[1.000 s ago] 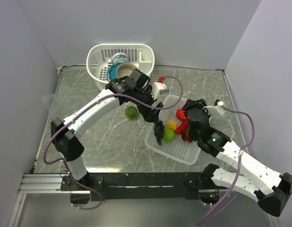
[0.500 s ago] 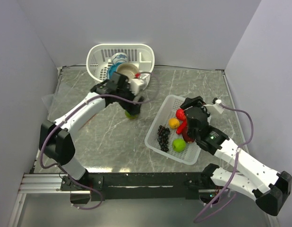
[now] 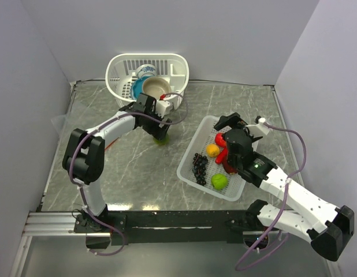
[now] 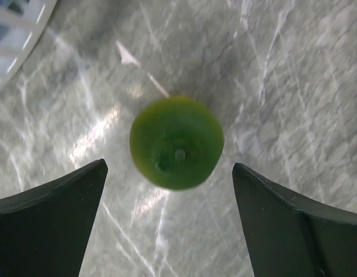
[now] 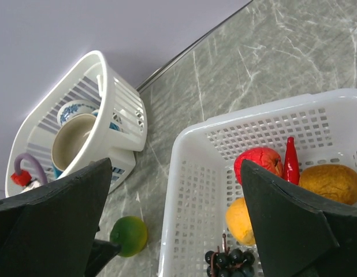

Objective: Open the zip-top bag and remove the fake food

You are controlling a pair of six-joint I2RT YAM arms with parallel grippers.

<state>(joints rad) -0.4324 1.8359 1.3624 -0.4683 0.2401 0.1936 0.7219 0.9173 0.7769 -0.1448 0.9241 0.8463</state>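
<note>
Swung away from the flat basket (image 3: 190,147) since a second ago, and now hanging right over the loose lime (image 4: 177,143) on the bench (image 3: 132,173): left hand (image 4: 168,167), spread wide, one finger on each side of the lime, not touching it. Dropped off in the basket since then: grapes (image 3: 199,165), next to the orange fruit (image 3: 212,150), a second lime (image 3: 219,181), a red apple (image 5: 260,163) and a red chili (image 5: 290,163).

Over the far end of that basket, right hand (image 5: 177,167) spread wide too, holding nothing.

Looks like the zip-top bag (image 3: 58,124) lying flat at the far left edge of the bench, well apart from both hands. Too faint to be sure, but a red strip, likely its zip, shows beside the left arm.

Most likely the step now: pick up the loose lime and put it with the rest.

To do it well:
- Go straight down, with the lime kept in the middle of the gap.
- Stop when the fingers sit beside its fat middle, not up near the top.
- Squeeze slowly. Round and smooth, so likely to roll or pop out.
- Lift gently, carry it over, and let go low in the basket.
</note>
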